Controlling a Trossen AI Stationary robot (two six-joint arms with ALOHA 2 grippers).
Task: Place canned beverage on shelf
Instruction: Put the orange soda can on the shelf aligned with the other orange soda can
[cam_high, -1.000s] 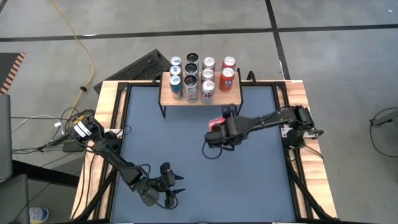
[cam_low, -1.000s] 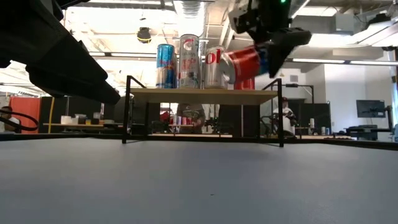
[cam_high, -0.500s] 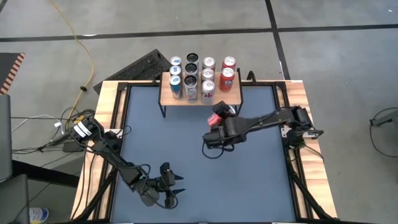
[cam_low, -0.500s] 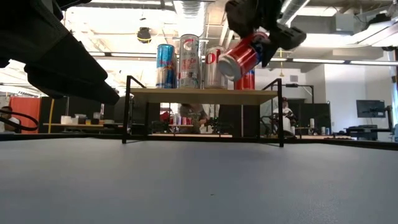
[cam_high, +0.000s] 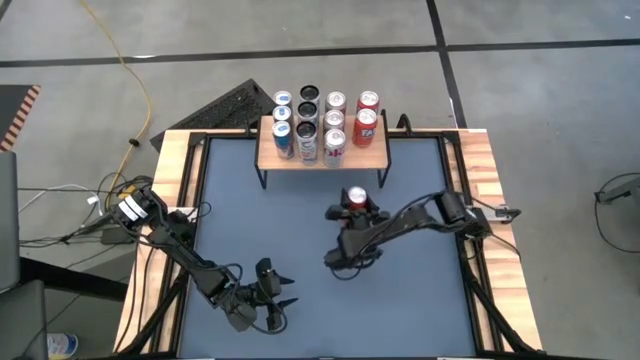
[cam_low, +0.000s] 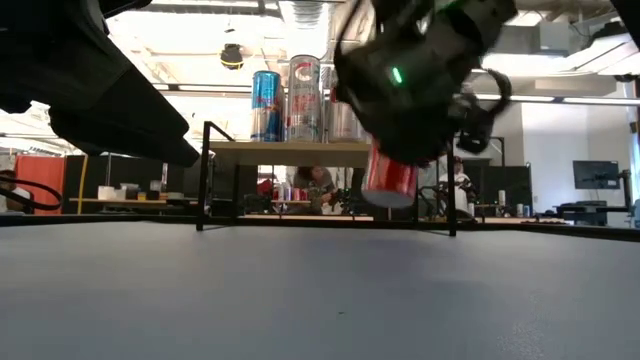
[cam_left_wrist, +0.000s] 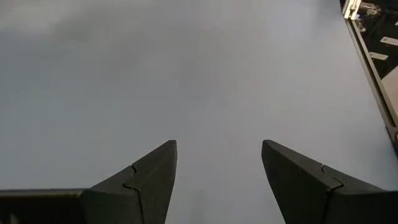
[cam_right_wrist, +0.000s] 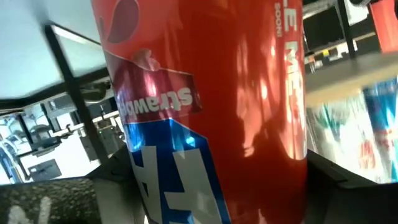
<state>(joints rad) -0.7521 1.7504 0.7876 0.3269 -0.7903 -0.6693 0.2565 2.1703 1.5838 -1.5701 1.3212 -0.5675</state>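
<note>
A red canned beverage (cam_high: 356, 196) stands upright in my right gripper (cam_high: 356, 208), in front of the shelf's near edge, around the table's middle. In the low view the can (cam_low: 390, 180) hangs below the gripper, its bottom above the mat. The shelf (cam_high: 268, 155) is a light wooden top on thin black legs at the table's far edge; several cans (cam_high: 309, 125) stand on it. My left gripper (cam_high: 276, 300) waits open near the table's front edge, nothing between its fingers (cam_left_wrist: 149, 180). My right gripper pinches the can's side wall (cam_right_wrist: 205, 124) between its two fingers (cam_right_wrist: 106, 186), one on each side. The fingers come nearly level from the table's near side, across the can. The can is upright, silver top up, lifted clear of the mat; its lower part (cam_low: 390, 190) shows under the gripper.
Wooden rails (cam_high: 480, 160) frame the blue-grey mat (cam_high: 300, 220), which lies bare between the two grippers. A black slab (cam_high: 232, 105) leans beyond the far left corner. The right arm (cam_high: 430, 215) reaches in from the right edge.
My right gripper has come down and a little toward the table's near edge, rolling as it went. The can it holds has turned from lying on its side, through a tilt, to upright, and now hangs lower than the shelf top, in front of it.
</note>
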